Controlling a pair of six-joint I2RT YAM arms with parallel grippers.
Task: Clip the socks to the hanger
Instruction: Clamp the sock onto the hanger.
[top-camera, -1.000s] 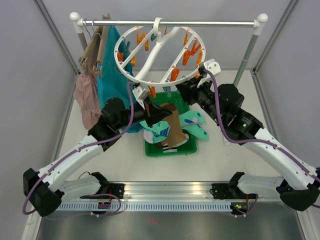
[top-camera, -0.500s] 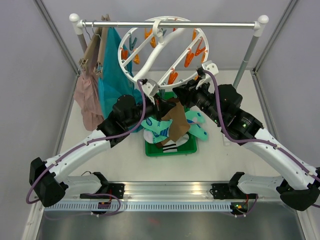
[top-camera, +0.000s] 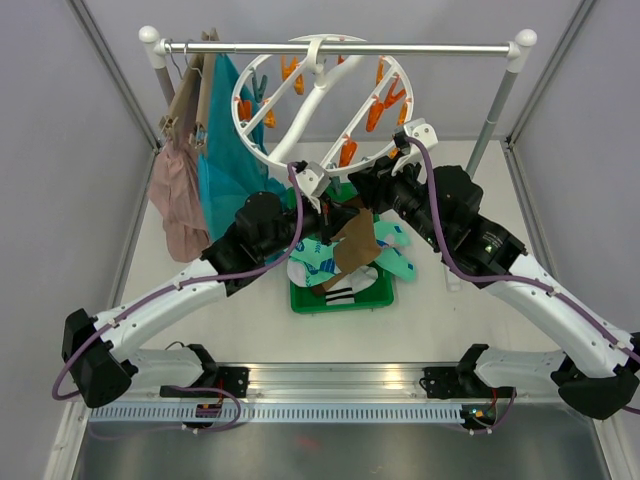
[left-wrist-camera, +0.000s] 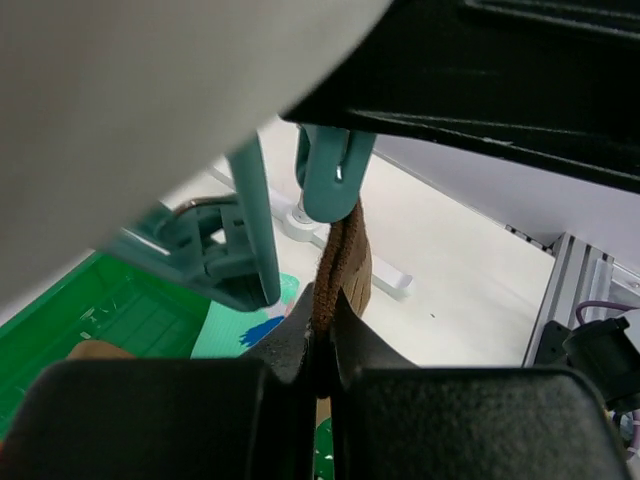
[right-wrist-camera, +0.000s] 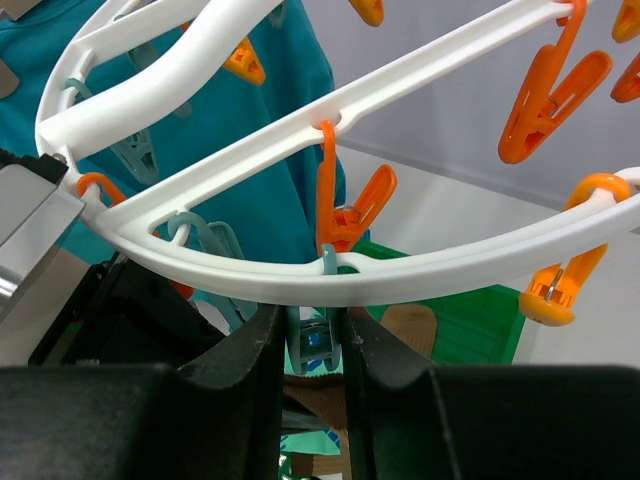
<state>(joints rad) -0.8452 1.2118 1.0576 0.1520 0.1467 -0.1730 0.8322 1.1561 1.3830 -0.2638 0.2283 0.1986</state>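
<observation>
Brown cloth filled the gap of the left tool (left-wrist-camera: 322, 352): its fingers (left-wrist-camera: 285, 350) were pressed together on the brown sock (left-wrist-camera: 342, 262), which rose from them as a narrow bunched strip. The sock's top edge met the lower end of a teal peg (left-wrist-camera: 335, 172) directly above; we could not tell whether the peg was biting the fabric.

From the right wrist we saw the right tool (right-wrist-camera: 316, 345) closed on that peg's upper part, one finger (right-wrist-camera: 385, 350) on each side of it, just under the white ring of the hanger (right-wrist-camera: 240, 270). An orange peg (right-wrist-camera: 350, 215) hung beside it from a spoke.

From above, the hanger hung by its hook from the metal rail (top-camera: 400, 47) at the far side and was tilted, its lower rim dipping toward both tools. They met under that rim, above the green tray (top-camera: 340, 307) on the bench (top-camera: 480, 330). In the tray lay mint-teal socks (top-camera: 318, 258) and, nearer us, a white sock with black stripes (top-camera: 340, 293). On the left end of the rail hung a teal garment (top-camera: 225, 160).
</observation>
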